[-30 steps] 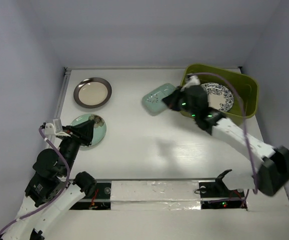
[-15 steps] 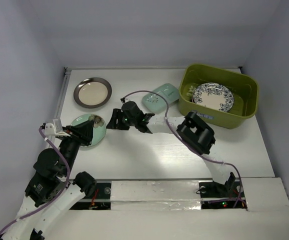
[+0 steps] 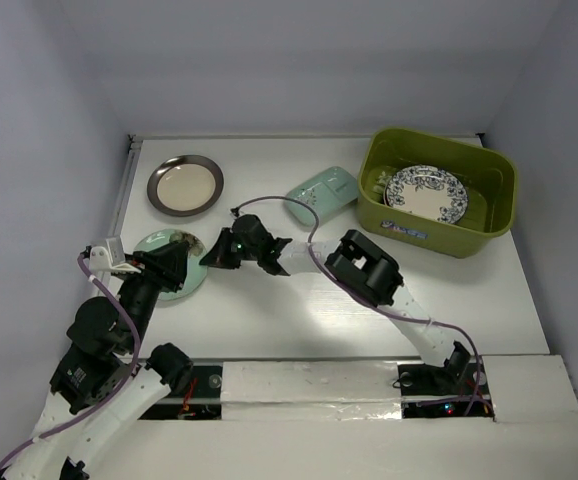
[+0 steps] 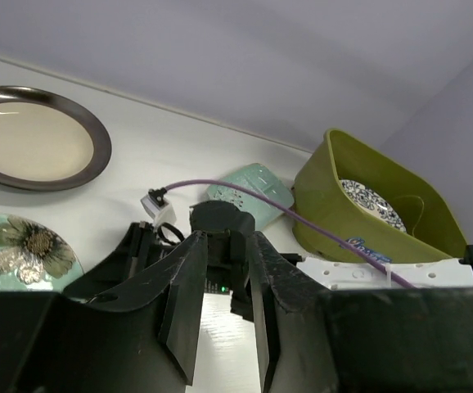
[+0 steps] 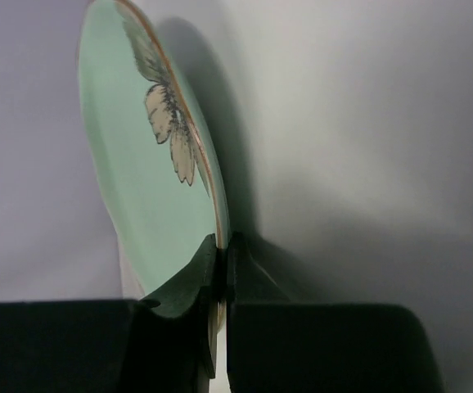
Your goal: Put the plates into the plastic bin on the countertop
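Observation:
My right gripper (image 3: 209, 254) reaches across the countertop (image 3: 269, 320) and is shut on the right rim of the mint round plate (image 3: 165, 268). In the right wrist view the jaws (image 5: 222, 242) pinch that plate's (image 5: 146, 180) edge. My left gripper (image 3: 172, 263) is open and empty over the plate's left part; its view shows its fingers (image 4: 225, 246) apart, facing the right gripper. The metal-rimmed cream plate (image 3: 185, 184) and the mint rectangular dish (image 3: 321, 193) lie on the counter. The olive-green bin (image 3: 449, 238) holds the blue-floral plate (image 3: 426, 192) on top; other plates beneath are mostly hidden.
A metal rail (image 3: 121, 195) runs along the counter's left edge. The right arm's elbow (image 3: 364, 268) and its purple cable stretch across the middle of the counter. Grey walls close in the left, back and right.
My right arm has swung from the bin across to the left and shut on the mint round plate's rim. The left arm has not moved.

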`<state>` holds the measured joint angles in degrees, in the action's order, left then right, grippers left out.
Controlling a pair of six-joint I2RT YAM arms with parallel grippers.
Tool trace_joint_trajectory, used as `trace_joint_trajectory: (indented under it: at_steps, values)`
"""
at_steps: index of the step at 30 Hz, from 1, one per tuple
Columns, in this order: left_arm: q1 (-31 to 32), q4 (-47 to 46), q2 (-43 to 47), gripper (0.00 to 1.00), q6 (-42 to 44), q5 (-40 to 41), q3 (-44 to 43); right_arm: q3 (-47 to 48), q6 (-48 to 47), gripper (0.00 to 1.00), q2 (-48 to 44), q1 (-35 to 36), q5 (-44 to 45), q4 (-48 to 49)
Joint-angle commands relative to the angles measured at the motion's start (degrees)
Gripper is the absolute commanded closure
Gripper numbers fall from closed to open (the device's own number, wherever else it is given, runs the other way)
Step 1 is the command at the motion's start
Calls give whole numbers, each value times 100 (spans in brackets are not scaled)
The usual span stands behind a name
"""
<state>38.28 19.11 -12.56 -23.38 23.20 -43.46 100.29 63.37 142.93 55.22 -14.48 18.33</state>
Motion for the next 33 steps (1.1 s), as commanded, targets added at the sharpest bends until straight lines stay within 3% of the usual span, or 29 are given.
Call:
trace_joint_trajectory:
  at_steps: [1,5,12,19,20,24,30,33]
  values:
    - [30,-154,16,76,17,70,31,-586,132,100,-335,59,94,593]
    - [30,-154,51,74,9,149,31,-1554,-227,100,-1423,59,550,803]
    - [30,-162,227,69,-36,290,40,-3241,-923,100,-4464,-248,1079,603]
    - [30,-171,-71,67,8,44,40,-4333,-1477,100,-7453,-2197,1316,-442]
    - [30,-171,-106,66,8,27,48,-4360,-1555,100,-7934,-2826,1177,-783]
    - [30,-198,-168,66,26,-26,48,-4282,-1819,100,-8597,-4368,781,-1506]
    - [-23,-180,-256,65,8,-61,57,-4210,-2224,100,-8528,-6256,307,-1983]
    - [-23,-180,-282,65,8,-44,57,-4307,-2180,100,-8282,-6681,113,-1894]
